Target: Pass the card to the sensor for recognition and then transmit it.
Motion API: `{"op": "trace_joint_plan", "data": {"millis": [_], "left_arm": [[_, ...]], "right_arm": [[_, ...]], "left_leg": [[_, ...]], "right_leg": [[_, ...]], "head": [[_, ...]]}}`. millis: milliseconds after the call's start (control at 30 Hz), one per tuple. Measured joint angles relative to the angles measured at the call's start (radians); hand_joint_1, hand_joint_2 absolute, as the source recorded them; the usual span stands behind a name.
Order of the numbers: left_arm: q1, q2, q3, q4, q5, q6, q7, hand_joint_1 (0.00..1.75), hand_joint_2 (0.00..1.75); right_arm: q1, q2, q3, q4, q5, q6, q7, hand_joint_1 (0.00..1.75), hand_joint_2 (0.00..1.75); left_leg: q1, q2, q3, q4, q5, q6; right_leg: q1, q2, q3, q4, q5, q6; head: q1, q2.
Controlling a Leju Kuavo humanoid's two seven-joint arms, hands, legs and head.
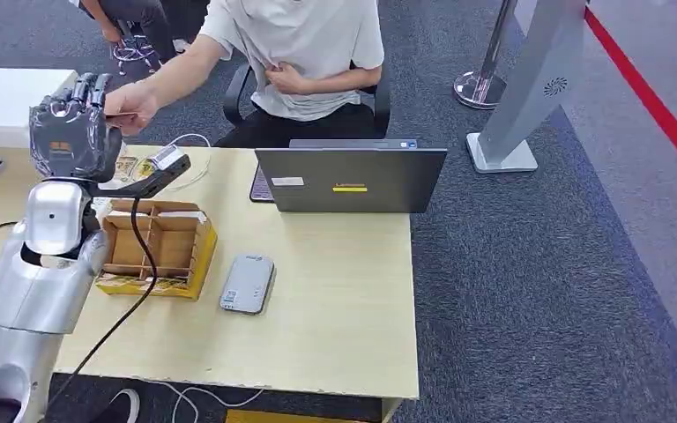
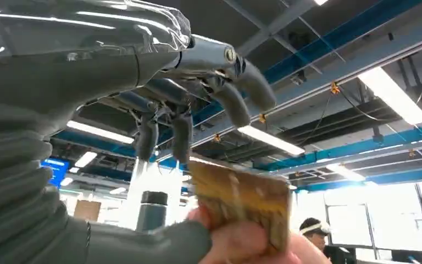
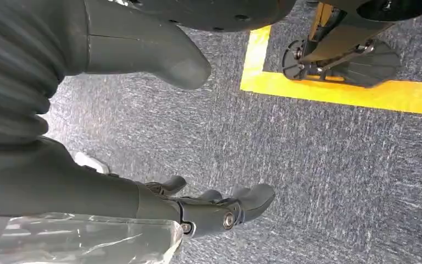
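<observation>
Away from the sensor [image 1: 248, 284], a person's hand [image 1: 130, 107] grips the card [image 2: 240, 199]; left hand [image 1: 72, 123] fingers apart; early release risks dropping it.

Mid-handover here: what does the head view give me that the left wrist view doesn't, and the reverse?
Head view alone: the table, the divided cardboard box, the grey sensor, the laptop and the seated person reaching over.

Left wrist view alone: the gold card itself, pinched by the person's fingers just under the robot's spread fingers, and the ceiling.

Both: the raised left hand, and the person's hand meeting it.
</observation>
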Motion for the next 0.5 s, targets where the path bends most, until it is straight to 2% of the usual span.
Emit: {"op": "trace_joint_plan", "data": {"millis": [100, 200, 367, 500], "left_arm": [[0.028, -0.006, 0.000, -0.013, 0.023, 0.006, -0.013, 0.00, 1.75], [0.088, -0.018, 0.000, -0.075, 0.064, 0.012, -0.055, 0.00, 1.75], [0.267, -0.051, -0.011, -0.266, 0.104, 0.050, -0.110, 0.00, 1.75], [0.493, -0.068, -0.063, -0.459, 0.089, 0.146, -0.153, 0.00, 1.75]], "right_arm": [[0.000, 0.000, 0.000, 0.000, -0.005, -0.001, 0.001, 0.00, 1.75], [0.000, 0.000, 0.000, 0.000, -0.012, -0.001, 0.004, 0.00, 1.75], [0.004, 0.002, -0.005, 0.000, -0.034, -0.003, 0.010, 0.00, 1.75], [0.011, 0.015, -0.027, -0.007, -0.060, -0.008, 0.011, 0.00, 1.75]], "left_leg": [[0.000, 0.000, 0.000, 0.000, 0.000, 0.000], [0.000, 0.001, 0.000, 0.000, 0.000, 0.000], [-0.001, 0.004, -0.001, 0.000, -0.003, 0.001], [-0.001, 0.007, 0.000, 0.000, -0.006, 0.001]], "right_leg": [[0.000, 0.000, 0.000, 0.000, 0.000, 0.000], [0.000, 0.001, 0.000, 0.000, 0.000, 0.000], [-0.001, 0.004, -0.002, 0.000, -0.001, 0.000], [-0.001, 0.007, -0.002, 0.000, -0.003, -0.001]], "head": [[0.000, 0.000], [0.000, 0.000], [0.000, 0.000], [0.000, 0.000]]}}
